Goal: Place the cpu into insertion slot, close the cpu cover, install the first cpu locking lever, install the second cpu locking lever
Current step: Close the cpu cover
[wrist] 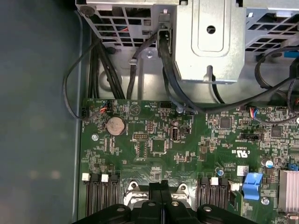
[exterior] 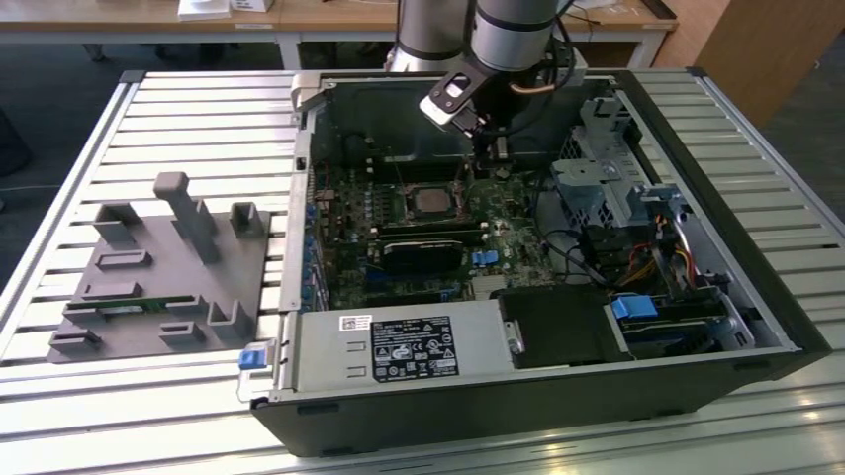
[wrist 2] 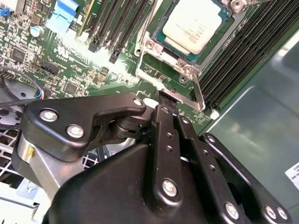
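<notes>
The cpu [wrist 2: 194, 23], a square chip with a dull silver top, lies flat in its socket on the green motherboard; from outside, the cpu [exterior: 433, 201] sits mid-case. The cpu cover [wrist 2: 161, 58], a silvery frame, lies around it. A thin metal locking lever [wrist 2: 198, 91] runs along the socket's edge. My gripper [wrist 2: 167, 103] is shut, its black fingers pressed together with nothing seen between them, tips right beside that lever's end. In the first wrist view the gripper [wrist: 161, 186] sits between the socket's corner brackets. In the exterior view the gripper [exterior: 493, 150] reaches down into the case just behind the socket.
Black memory slots [wrist 2: 252, 51] flank the socket. A metal drive cage [wrist: 210, 37] and black cables [wrist: 100, 70] stand to the socket's right in the exterior view. The labelled power supply box [exterior: 396, 348] fills the case front. A grey fixture [exterior: 158, 267] rests on the slatted table at the exterior view's left.
</notes>
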